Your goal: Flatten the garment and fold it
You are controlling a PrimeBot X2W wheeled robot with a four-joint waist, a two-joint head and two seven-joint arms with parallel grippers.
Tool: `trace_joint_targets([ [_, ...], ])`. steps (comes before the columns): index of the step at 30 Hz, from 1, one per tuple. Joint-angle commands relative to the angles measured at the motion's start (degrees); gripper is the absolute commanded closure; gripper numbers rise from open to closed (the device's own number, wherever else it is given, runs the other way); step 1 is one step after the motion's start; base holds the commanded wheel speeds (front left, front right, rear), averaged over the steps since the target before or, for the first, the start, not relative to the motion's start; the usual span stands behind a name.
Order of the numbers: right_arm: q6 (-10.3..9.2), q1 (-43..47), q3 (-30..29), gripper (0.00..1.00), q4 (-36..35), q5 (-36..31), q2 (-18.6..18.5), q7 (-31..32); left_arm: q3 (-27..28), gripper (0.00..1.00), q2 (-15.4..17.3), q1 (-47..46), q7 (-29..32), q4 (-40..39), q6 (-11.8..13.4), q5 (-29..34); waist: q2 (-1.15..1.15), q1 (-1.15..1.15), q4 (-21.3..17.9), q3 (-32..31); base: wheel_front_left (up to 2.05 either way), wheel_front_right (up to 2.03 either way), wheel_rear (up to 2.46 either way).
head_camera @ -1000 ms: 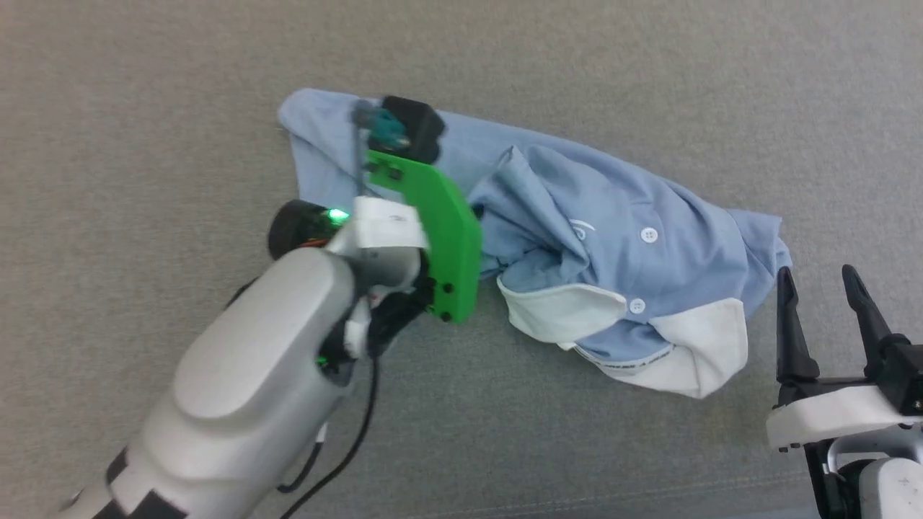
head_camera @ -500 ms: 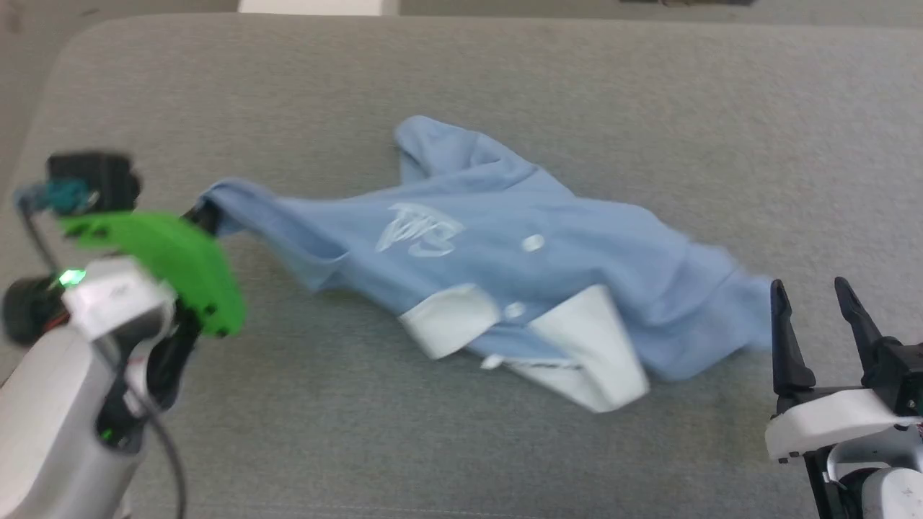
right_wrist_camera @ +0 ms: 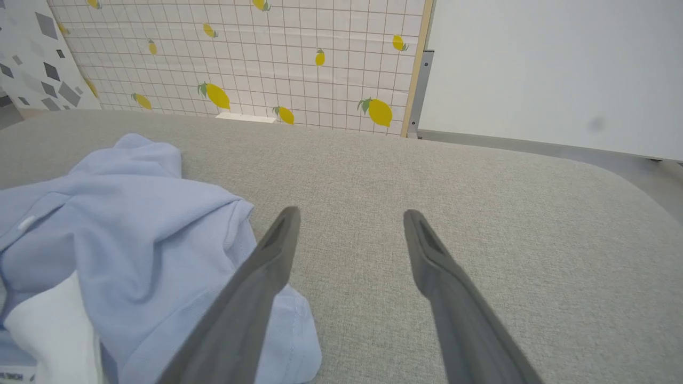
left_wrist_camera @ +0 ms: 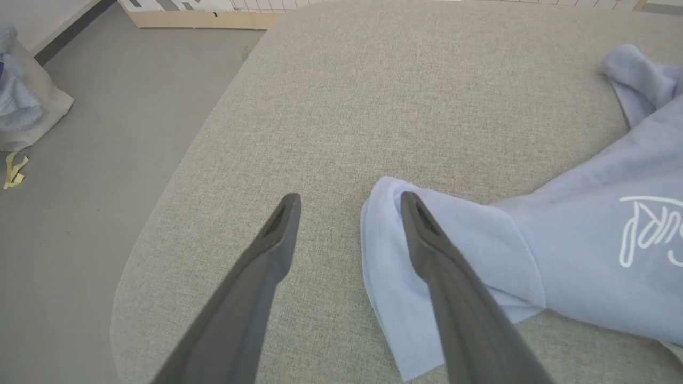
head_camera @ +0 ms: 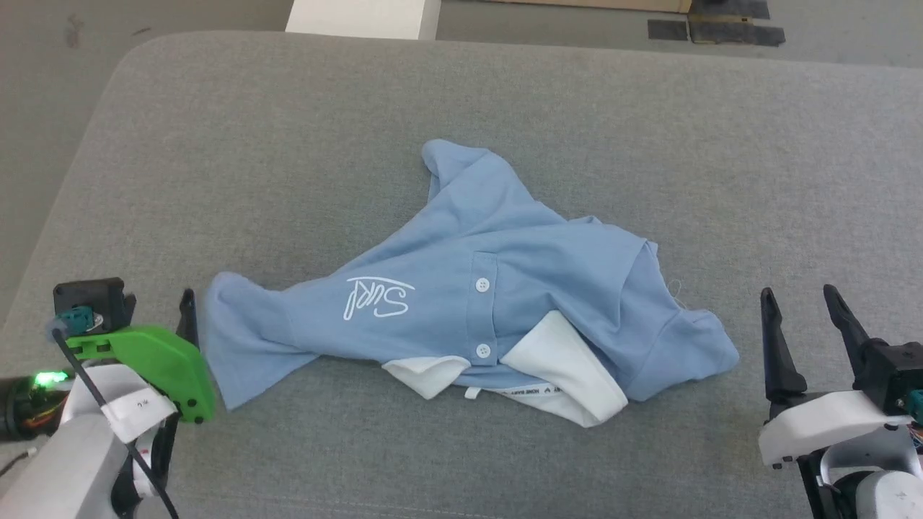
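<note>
**Tools (two), each with two long, dark, tapering fingers.**

Left tool [left_wrist_camera: 349, 213]: fingers spread, nothing pinched. The finger on the wrist view's right [left_wrist_camera: 427, 250] overlaps the edge of a sleeve [left_wrist_camera: 395, 309] (contact cannot be told). One green plastic bracket [head_camera: 155, 360] sits on this wrist.

Right tool [head_camera: 797, 310]: fingers spread and empty, just beside the shirt's right end, with a strip of bare cloth between them (head view).

**Shirt (one)** [head_camera: 519, 274]: light blue, soft fine knit. It lies crumpled across the middle of the table [head_camera: 288, 144], between the two tools, front side up, with the collar toward the robot.
- One white collar [head_camera: 562, 360], showing as two folded flaps.
- Two round white buttons [head_camera: 482, 285] on the placket.
- One white cursive logo [head_camera: 378, 298].
- One sleeve lying flat toward the left tool.
- One bunched lobe [head_camera: 454, 166] pointing away from the robot.

**Table (one):** covered in grey woven cloth, with rounded corners (padded look).

Beyond it, in the right wrist view, stands one white grid-lined panel [right_wrist_camera: 267, 53] printed with yellow lemons.
</note>
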Motion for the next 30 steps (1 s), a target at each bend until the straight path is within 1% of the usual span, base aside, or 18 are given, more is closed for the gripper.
trace_joint_targets([
  [1, -0.09, 0.4, 0.2, 0.00, 0.0, -0.1, -0.2, 0.2, 0.4, 0.00, -0.5, -1.5, -2.1, 0.2, -0.1, 0.9, 0.00, 0.00, 0.4, -0.7, 0.00, 0.00, 0.00],
  [2, -0.09, 0.4, 0.4, 0.00, -0.1, 0.0, -0.3, 0.3, 0.7, 0.00, -0.9, -1.9, -3.5, 0.2, -0.2, 1.2, 0.00, 0.00, 0.5, -0.9, 0.00, 0.00, 0.00],
  [6, -0.09, 0.1, 1.4, 0.00, -0.7, 0.9, -1.1, 1.3, 0.4, 0.00, -1.7, -3.4, -11.2, -0.5, -2.8, 3.4, 0.00, 0.00, 1.2, -1.8, 0.00, 0.00, 0.00],
  [8, -0.09, -0.3, 2.4, 0.00, -1.3, 2.2, -2.0, 3.0, -0.7, 0.00, -2.3, -3.9, -14.6, -1.8, -4.6, 4.6, 0.00, 0.00, 1.9, -2.0, 0.00, 0.00, 0.00],
  [10, -0.09, -1.0, 4.8, 0.00, -1.9, 3.9, -4.2, 6.6, -2.4, 0.00, -2.4, -4.2, -17.2, -3.1, -6.7, 6.2, 0.00, 0.00, 2.6, -1.9, 0.00, 0.00, 0.00],
  [12, -0.09, -2.2, 7.9, 0.00, -2.4, 6.1, -7.4, 11.7, -4.2, 0.00, -2.7, -4.4, -19.2, -3.9, -8.1, 7.8, 0.00, 0.00, 3.5, -1.5, 0.00, 0.00, 0.00],
  [13, -0.09, -6.7, 15.0, 0.00, -3.2, 12.4, -15.6, 24.4, -7.6, 0.00, -4.1, -4.5, -20.4, -4.5, -9.6, 9.8, 0.00, 0.00, 5.4, -0.1, 0.00, 0.00, 0.00],
  [14, -0.09, -8.3, 16.9, 0.00, -3.1, 14.0, -17.9, 28.1, -8.2, 0.00, -4.7, -4.4, -20.4, -4.5, -9.5, 10.1, 0.00, 0.00, 5.9, 0.4, 0.00, 0.00, 0.00],
  [16, -0.09, -11.5, 19.0, 0.00, -2.2, 17.0, -20.8, 34.3, -9.2, 0.00, -5.8, -4.6, -20.7, -4.5, -9.5, 10.5, 0.00, 0.00, 7.0, 1.5, 0.00, 0.00, 0.00],
  [19, -0.09, -16.1, 21.6, 0.00, 0.4, 20.0, -23.5, 41.6, -10.4, 0.00, -7.4, -4.9, -20.9, -4.2, -9.3, 10.9, 0.00, 0.00, 8.7, 3.1, 0.00, 0.00, 0.00],
  [22, -0.09, -20.2, 24.2, 0.00, 4.4, 22.2, -24.9, 47.3, -11.3, 0.00, -8.8, -5.5, -21.3, -3.6, -9.3, 11.1, 0.00, 0.00, 10.6, 4.7, 0.00, 0.00, 0.00],
  [26, -0.09, -23.7, 27.0, 0.00, 9.2, 22.3, -25.7, 51.1, -11.5, 0.00, -10.0, -6.4, -22.1, -2.9, -9.1, 11.4, 0.00, 0.00, 12.8, 6.4, 0.00, 0.00, 0.00],
  [30, -0.09, -24.6, 29.8, 0.00, 12.9, 21.8, -26.0, 51.3, -11.5, 0.00, -10.4, -7.2, -22.7, -2.3, -9.2, 11.5, 0.00, 0.00, 14.2, 7.5, 0.00, 0.00, 0.00],
])
